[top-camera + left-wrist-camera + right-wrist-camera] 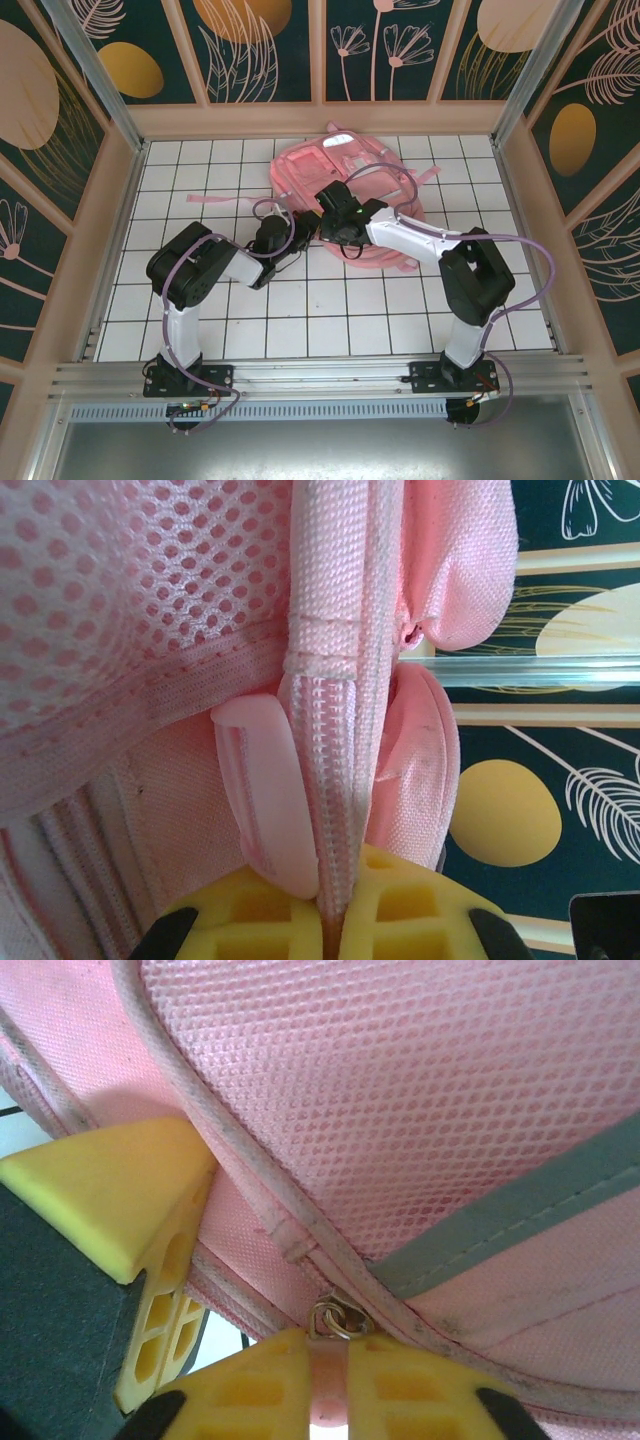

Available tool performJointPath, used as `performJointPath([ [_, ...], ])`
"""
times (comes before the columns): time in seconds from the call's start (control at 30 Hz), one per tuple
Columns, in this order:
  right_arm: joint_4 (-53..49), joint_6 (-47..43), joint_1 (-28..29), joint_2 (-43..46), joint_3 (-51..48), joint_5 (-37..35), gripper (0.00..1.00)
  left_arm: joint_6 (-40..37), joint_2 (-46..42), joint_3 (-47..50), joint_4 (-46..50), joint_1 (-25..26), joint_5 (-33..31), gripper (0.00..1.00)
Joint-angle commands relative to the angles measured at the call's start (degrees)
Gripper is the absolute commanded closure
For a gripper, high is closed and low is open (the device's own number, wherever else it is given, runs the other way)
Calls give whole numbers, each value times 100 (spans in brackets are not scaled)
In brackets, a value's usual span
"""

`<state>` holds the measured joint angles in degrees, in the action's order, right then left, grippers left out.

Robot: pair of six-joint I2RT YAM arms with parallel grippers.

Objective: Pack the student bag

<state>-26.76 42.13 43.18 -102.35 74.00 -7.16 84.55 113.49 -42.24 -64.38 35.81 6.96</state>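
1. Both arms reach from the near edge of the desk (pixel 200 310) to the bag's (pixel 365 165) near side.
2. The left end effector (pixel 335 925) is at the bag's near-left edge. Its yellow fingers (pixel 410 910) are pressed together, pinching a ridge of the bag's zip tape.
3. A pale pink plastic tab (pixel 262 790) lies against that ridge, just left of it and touching the left finger.
4. The right end effector (pixel 328 1385) is just right of the left one, on the bag's near edge. Its fingers are pressed together on a pink zip pull (pixel 327 1360) that hangs from a small metal ring (pixel 335 1318).
5. Pink mesh and a grey strip (pixel 500 1225) of the bag rise beyond that ring.
6. The bag lies flat on the desk past both end effectors, in the middle and close to the far wall (pixel 320 115).
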Motion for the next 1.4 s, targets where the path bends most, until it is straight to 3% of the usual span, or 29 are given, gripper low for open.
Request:
performJointPath([
  [0.0,168,-67,-258,-149,-89,-290,96,139,-381,31,-901,128,338,100],
  [0.13,321,-30,-518,261,-363,314,100,31,-323,41,-797,62,173,100],
  [0.33,409,-243,-1079,936,-1097,1897,100,-209,-130,-104,-616,-332,149,100],
  [0.53,-461,-809,-1150,1152,-1218,1439,100,-430,-159,-302,-385,-483,206,100],
  [0.73,-34,-873,-1536,1213,-1487,2197,100,-442,-244,-388,-365,-499,384,100],
  [0.93,-243,-966,-1584,1257,-1487,1879,100,-513,-389,-286,-315,-509,299,100],
  [0.97,-249,-1010,-1636,1291,-1544,2004,100,-567,-407,-285,-291,-551,297,100],
  [1.07,133,-874,-2070,1435,-1978,3286,97,-623,-452,-211,-234,-701,263,100],
  [1.1,195,-805,-2147,1498,-2084,3329,96,-631,-476,-214,-224,-737,268,100],
  [1.2,6,-829,-2195,1684,-2065,2762,92,-700,-539,-246,-153,-742,346,100],
  [1.37,109,-682,-2186,1875,-1942,2486,86,-633,-614,-263,-212,-734,488,100],
])
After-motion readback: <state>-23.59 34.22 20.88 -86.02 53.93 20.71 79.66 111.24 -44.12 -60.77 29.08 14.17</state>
